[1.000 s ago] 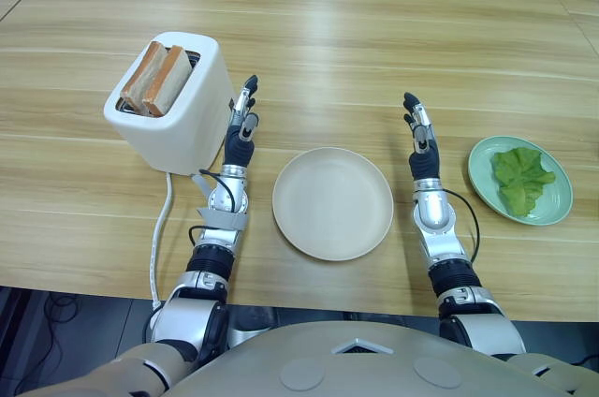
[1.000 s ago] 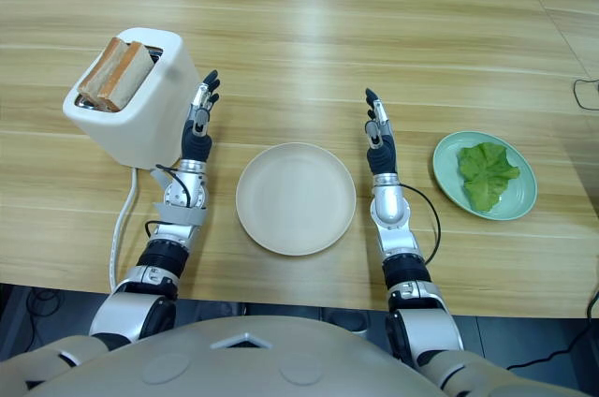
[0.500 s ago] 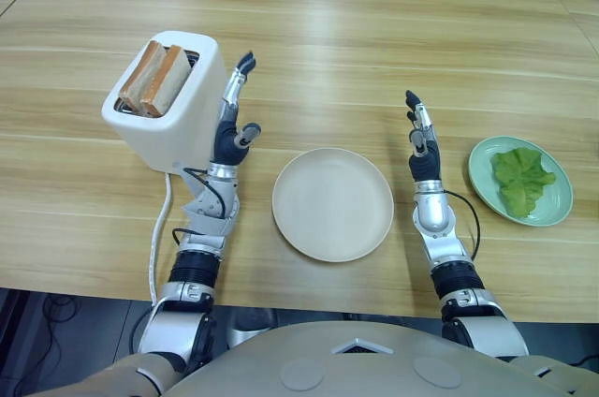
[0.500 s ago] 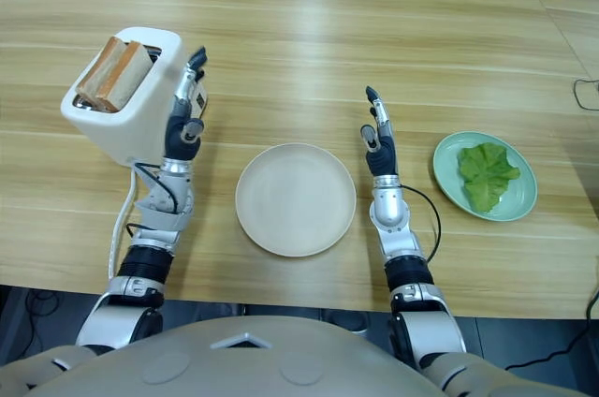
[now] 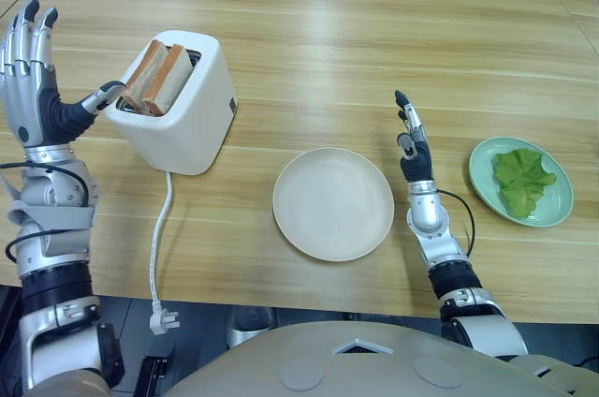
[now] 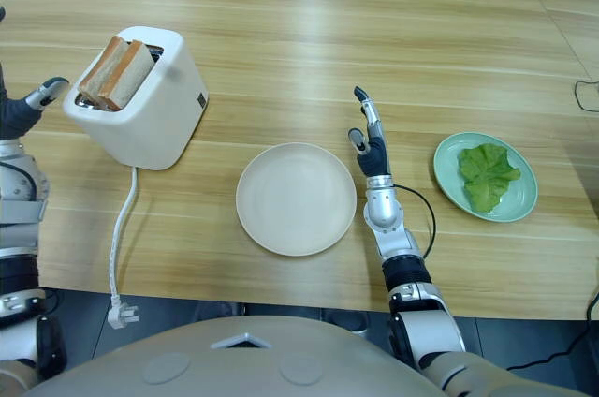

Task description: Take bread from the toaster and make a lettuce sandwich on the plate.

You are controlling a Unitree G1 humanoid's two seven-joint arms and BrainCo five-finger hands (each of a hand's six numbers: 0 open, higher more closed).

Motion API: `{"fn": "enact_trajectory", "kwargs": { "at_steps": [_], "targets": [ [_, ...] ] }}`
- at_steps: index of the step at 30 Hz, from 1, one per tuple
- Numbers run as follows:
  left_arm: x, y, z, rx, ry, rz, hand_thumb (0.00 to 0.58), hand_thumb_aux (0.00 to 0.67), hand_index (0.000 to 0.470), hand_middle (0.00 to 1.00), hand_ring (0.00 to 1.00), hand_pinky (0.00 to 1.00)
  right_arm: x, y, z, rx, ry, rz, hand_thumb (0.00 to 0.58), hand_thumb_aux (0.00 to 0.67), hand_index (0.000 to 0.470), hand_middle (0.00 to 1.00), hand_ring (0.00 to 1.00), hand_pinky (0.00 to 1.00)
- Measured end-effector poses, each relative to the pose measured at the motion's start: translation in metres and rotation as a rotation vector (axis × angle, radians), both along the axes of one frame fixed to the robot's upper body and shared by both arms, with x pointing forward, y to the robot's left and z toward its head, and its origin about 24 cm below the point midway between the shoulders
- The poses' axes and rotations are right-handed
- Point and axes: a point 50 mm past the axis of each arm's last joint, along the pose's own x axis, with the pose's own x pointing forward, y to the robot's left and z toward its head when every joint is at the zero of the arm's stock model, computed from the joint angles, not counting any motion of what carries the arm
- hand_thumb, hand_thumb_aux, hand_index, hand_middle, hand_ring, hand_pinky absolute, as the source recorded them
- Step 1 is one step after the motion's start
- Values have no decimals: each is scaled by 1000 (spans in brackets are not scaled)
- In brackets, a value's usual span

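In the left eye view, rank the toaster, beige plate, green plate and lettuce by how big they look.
1. toaster and beige plate: about alike. The toaster stands taller, so it is nearer the camera, and I won't rank these two.
2. green plate
3. lettuce, lying inside the green plate's rim

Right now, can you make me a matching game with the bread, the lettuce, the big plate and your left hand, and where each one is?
Things:
1. bread
2. lettuce
3. beige plate
4. left hand

Places:
A. lying on the green plate
B. open and raised, left of the toaster
C. standing in the toaster's slots
D. bare, just left of the right hand

Pairs: 1-C, 2-A, 3-D, 4-B.
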Motion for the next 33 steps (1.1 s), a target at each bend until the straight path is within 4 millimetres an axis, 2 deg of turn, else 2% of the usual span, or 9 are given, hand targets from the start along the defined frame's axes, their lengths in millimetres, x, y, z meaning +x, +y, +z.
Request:
{"fn": "enact_trajectory", "kwargs": {
  "at_steps": [8, 15, 16, 17, 18, 20, 21, 25, 33],
  "targets": [
    [17, 7, -36, 5, 195, 45, 0, 0, 0, 0, 0, 0, 3, 1, 0, -2, 1, -5, 0, 0, 0, 0, 0, 0],
    [24, 6, -40, 36, 260, 35, 0, 0, 0, 0, 0, 0, 3, 4, -1, -9, 3, 5, 0, 0, 0, 0, 0, 0],
    [25, 6, -41, 39, 276, 33, 45, 26, 18, 0, 0, 0, 3, 4, -1, -9, 5, 5, 0, 0, 0, 0, 0, 0],
    [25, 6, -42, 42, 288, 35, 187, 118, 81, 0, 0, 0, 3, 4, -2, -10, 6, 5, 0, 0, 0, 0, 0, 0],
    [27, 6, -42, 49, 300, 37, 360, 257, 177, 0, 0, 0, 3, 4, -2, -10, 7, 5, 0, 0, 0, 0, 0, 0],
    [29, 6, -45, 53, 335, 40, 526, 465, 319, 0, 0, 0, 3, 5, -2, -11, 7, 9, 0, 0, 0, 0, 0, 0],
    [29, 6, -44, 57, 339, 39, 578, 631, 433, 0, 0, 0, 3, 5, -2, -12, 7, 10, 0, 0, 0, 0, 0, 0],
    [31, 5, -44, 71, 349, 32, 580, 670, 460, 176, 176, 176, 3, 5, -2, -12, 7, 11, 0, 0, 0, 0, 0, 0],
    [35, -6, -40, 89, 305, -46, 580, 670, 460, 212, 212, 212, 3, 4, -2, -16, 6, 9, 0, 0, 0, 0, 0, 0]
  ]
}}
